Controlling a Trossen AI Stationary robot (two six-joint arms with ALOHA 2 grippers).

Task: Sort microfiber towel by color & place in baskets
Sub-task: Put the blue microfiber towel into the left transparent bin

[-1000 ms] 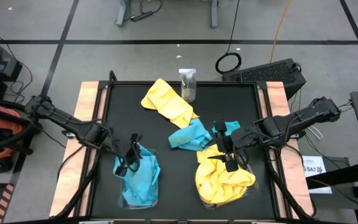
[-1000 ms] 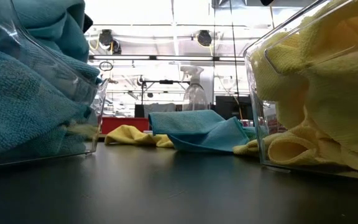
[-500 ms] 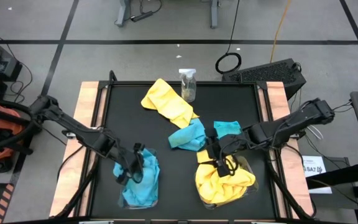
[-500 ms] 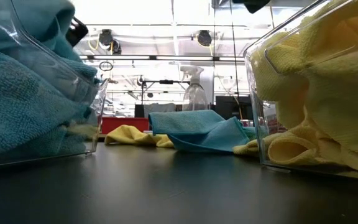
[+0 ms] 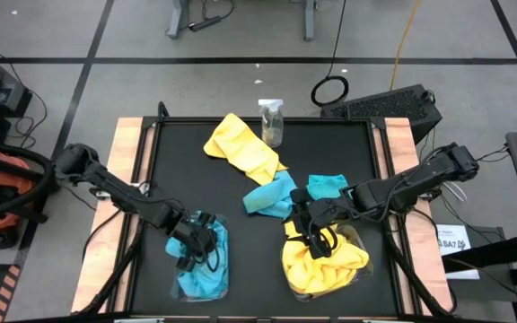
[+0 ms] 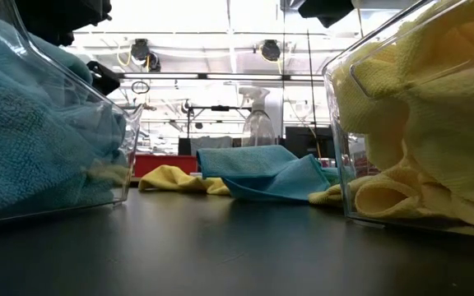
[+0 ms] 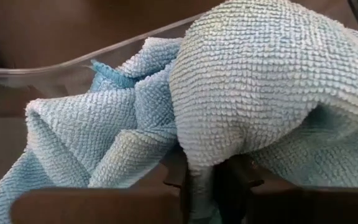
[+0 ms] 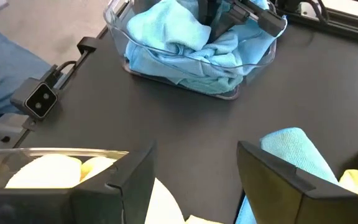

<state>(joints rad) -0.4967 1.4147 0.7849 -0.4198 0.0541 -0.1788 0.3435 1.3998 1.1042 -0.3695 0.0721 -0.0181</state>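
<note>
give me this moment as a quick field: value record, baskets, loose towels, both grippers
left basket: turquoise towels
right basket: yellow towels
loose on table: yellow towel, two turquoise towels
left gripper: down in left basket, just opening to release a turquoise towel
right gripper: over right basket, jaws open, empty
other: spray bottle at far edge

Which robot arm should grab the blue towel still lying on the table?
Probably the right. The right gripper is open over the yellow basket, beside the loose blue towel. The left gripper is down in the blue basket, just opening to release a towel.
</note>
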